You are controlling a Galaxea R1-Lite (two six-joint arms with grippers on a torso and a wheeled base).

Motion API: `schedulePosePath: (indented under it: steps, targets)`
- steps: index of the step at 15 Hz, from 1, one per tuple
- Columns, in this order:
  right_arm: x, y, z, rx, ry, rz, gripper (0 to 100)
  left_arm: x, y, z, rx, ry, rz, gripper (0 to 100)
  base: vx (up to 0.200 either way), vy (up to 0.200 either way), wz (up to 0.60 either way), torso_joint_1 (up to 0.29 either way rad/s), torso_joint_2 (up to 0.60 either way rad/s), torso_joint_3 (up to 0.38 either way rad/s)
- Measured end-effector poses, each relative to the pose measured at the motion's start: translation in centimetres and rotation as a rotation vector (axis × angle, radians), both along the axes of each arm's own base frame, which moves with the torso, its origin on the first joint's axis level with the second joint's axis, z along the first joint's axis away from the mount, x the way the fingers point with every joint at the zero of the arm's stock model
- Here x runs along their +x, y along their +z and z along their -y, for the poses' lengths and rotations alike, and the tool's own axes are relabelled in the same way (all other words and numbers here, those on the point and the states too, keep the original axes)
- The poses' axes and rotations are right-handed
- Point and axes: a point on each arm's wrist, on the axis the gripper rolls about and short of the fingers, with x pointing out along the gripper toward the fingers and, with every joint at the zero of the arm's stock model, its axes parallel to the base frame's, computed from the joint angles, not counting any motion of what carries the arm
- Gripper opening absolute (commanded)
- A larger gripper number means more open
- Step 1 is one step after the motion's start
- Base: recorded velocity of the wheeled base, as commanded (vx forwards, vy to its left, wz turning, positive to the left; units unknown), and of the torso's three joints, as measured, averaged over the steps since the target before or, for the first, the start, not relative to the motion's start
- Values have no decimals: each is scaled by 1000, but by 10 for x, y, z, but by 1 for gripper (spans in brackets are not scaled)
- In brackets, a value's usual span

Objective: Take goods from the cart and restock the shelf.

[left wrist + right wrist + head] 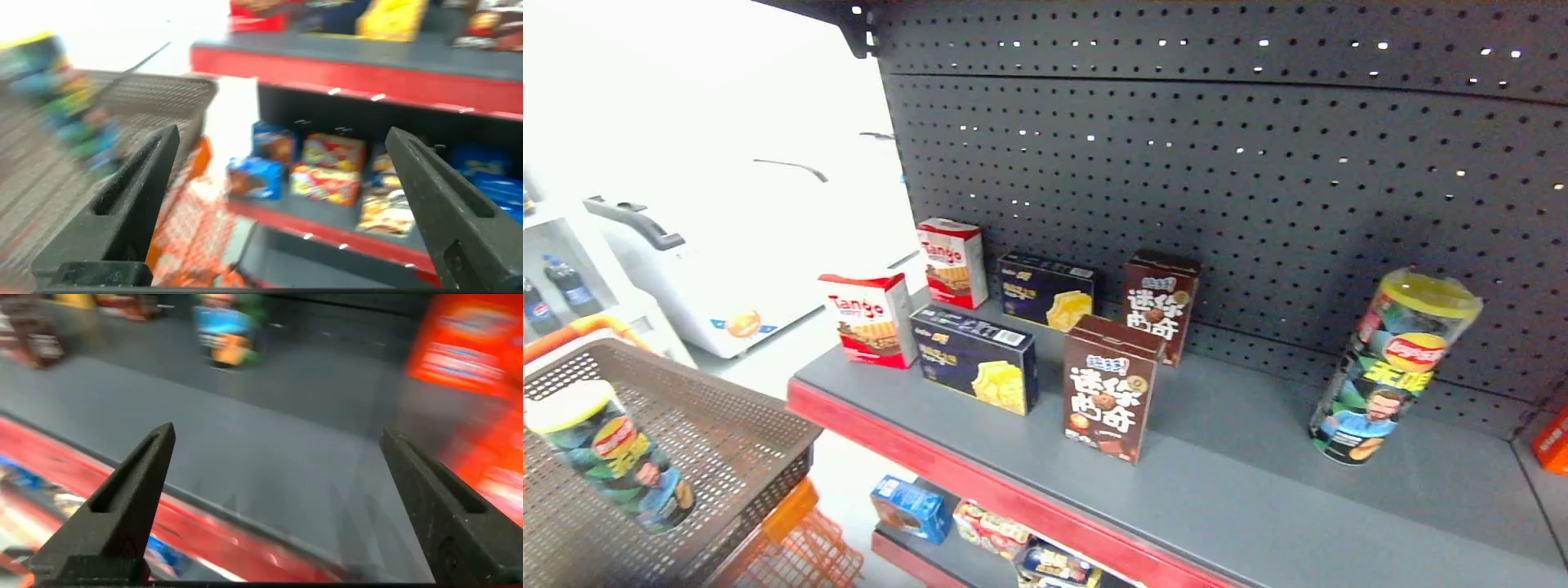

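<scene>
The left pincer [282, 139] gapes wide and empty, with the cart basket [155, 90] just to its left and packets on a lower shelf tier beyond. The right pincer [278, 437] is equally wide and empty over the grey shelf [286, 449]. One basket can [609, 457] sits tilted in the basket at near left, while the shelf can [1392, 367] stands upright at far right, well apart from six boxes [1111, 400] paired leftward.

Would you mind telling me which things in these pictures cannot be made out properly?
Head view: orange package, cut off by the right edge.
Head view: lower-shelf goods, partly hidden by the red shelf edge.
Left wrist view: basket can, blurred.
Right wrist view: shelf can, blurred, top cut off.
</scene>
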Motion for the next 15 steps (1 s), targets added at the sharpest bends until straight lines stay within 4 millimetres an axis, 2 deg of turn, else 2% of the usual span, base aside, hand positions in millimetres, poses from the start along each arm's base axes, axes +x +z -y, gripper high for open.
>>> schedulePosePath:
  steps: [6, 11, 13, 15]
  targets:
    - [0, 0, 0, 0, 0, 0, 100, 0, 0, 0, -1, 0, 0, 100, 0, 0, 600, 2, 5, 4]
    - [0, 0, 0, 1, 0, 0, 100, 0, 3, 0, 7, 15, 16, 100, 0, 0, 0, 0, 0, 0]
    - [0, 0, 0, 1, 0, 1, 100, -7, 27, -1, 10, 25, 89, 100, 0, 0, 0, 0, 0, 0]
    - [0, 0, 0, 1, 0, 1, 100, -12, 66, -1, 27, 27, 122, 100, 0, 0, 0, 0, 0, 0]
